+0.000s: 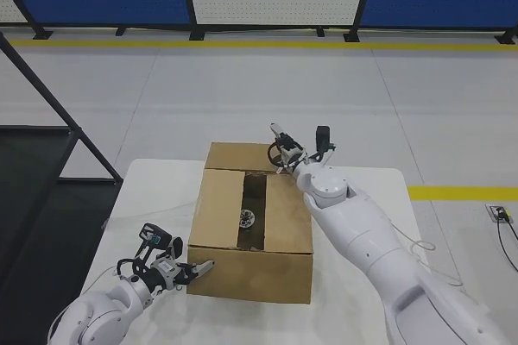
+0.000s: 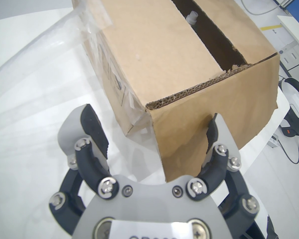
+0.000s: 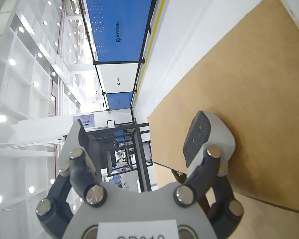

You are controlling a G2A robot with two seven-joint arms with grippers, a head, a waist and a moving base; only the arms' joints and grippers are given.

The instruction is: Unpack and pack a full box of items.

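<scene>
From above, a brown corrugated cardboard box [image 1: 250,226] sits in the middle of the white bench [image 1: 155,185]. Its two long top flaps are nearly shut, leaving a dark slot down the centre where something pale shows, though I can't make out what. The left pincer [image 1: 190,260] is at the box's near left corner. The right pincer [image 1: 283,147] is at the far end, by the short flap folded outward.

At the left wrist, the left pincer [image 2: 152,115] is spread wide and straddles the upright corner of the box [image 2: 144,38]. One dark finger pad [image 2: 213,130] touches the end face and the other hangs beside the long side, over the bench [image 2: 27,100]. Clear tape [image 2: 94,11] clings loosely to that side. A white bottle cap [image 2: 191,17] peeks through the slot.

At the right wrist, the right pincer [image 3: 139,120] is also spread and holds nothing. One ribbed pad [image 3: 196,138] is over the brown flap [image 3: 239,80], and the other is out past the flap's edge.
</scene>
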